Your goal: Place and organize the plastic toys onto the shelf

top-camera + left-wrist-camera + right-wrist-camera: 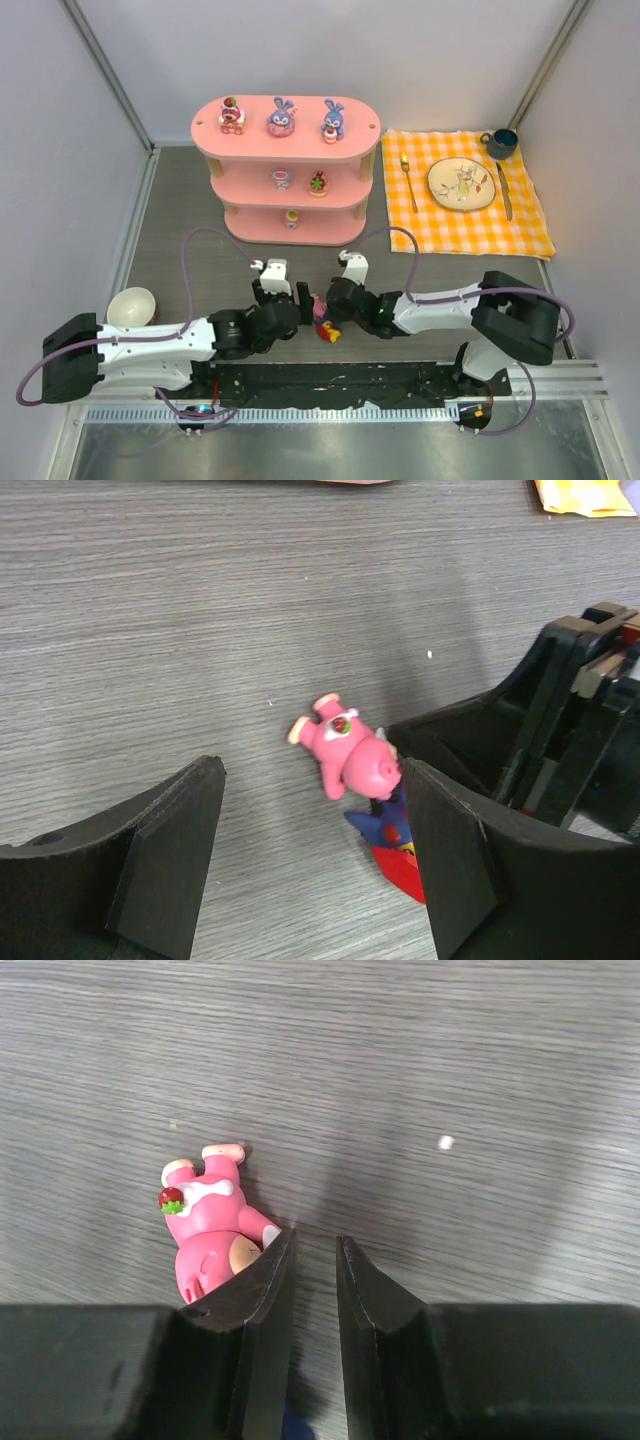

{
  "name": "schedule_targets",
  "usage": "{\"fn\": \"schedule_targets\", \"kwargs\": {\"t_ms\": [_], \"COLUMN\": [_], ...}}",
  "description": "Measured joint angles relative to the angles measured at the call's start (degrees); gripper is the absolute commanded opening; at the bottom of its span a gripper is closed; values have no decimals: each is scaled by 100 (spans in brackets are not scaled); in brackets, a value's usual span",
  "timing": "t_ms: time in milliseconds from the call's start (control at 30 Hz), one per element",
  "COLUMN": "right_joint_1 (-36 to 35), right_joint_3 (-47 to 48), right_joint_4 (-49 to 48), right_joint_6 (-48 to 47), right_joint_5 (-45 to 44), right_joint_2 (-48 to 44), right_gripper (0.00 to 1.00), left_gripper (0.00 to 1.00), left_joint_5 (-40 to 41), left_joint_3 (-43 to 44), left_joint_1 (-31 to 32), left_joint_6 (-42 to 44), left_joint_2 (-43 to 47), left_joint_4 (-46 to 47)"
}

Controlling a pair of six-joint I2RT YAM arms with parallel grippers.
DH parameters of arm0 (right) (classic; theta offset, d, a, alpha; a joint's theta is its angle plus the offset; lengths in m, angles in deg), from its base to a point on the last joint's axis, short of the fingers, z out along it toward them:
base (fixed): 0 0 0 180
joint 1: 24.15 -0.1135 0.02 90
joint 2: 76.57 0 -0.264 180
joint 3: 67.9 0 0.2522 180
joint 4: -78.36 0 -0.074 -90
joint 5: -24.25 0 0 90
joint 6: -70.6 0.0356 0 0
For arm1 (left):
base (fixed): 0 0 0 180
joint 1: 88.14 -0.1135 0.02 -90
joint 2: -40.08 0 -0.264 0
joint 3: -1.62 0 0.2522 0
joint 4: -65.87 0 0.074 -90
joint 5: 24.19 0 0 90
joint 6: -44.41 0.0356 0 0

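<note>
**A:** Lying where, that pink figurine point(210, 1230)?

**B:** On its side on the grey table point(150, 600), just beyond the left gripper's point(310, 780) wide-open fingers, which don't touch it. A red-yellow-purple toy point(395, 855) lies just beside it.

**A:** And the right gripper point(315, 1245)?

**B:** Its jaws are nearly together with nothing between them, one finger right by the figurine. The pink shelf point(290, 152) stands well apart and carries other toys.

Tight squeeze at centre: the left gripper point(310, 852) has its jaws wide, pink toy point(345, 755) just ahead, but the right gripper point(314, 1290) crowds in nose to nose, with a red-yellow-purple toy point(327, 331) wedged alongside. Beyond them, bare surface point(180, 205) runs free to the shelf point(305, 130).
</note>
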Motion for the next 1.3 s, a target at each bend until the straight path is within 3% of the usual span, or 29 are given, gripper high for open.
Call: {"fn": "schedule_targets", "kwargs": {"t_ms": [400, 933, 1100, 1300], "right_joint_1": [-361, -691, -691, -350], "right_joint_3": [723, 487, 170, -81], "right_joint_4": [-39, -728, -459, -76], "right_joint_6": [2, -160, -505, -813], "right_joint_5": [205, 761, 175, -479], "right_joint_2": [682, 636, -262, -1425], "right_gripper": [28, 31, 39, 39], "left_gripper": [77, 78, 78, 76], "left_joint_5": [9, 105, 90, 39], "left_joint_3": [13, 243, 243, 243], "left_joint_1": [0, 0, -2, 0], "left_joint_6": [-212, -984, -1029, -1054], "left_joint_2": [280, 846, 743, 358], "left_joint_4": [-592, -1902, -1884, -1742]}}
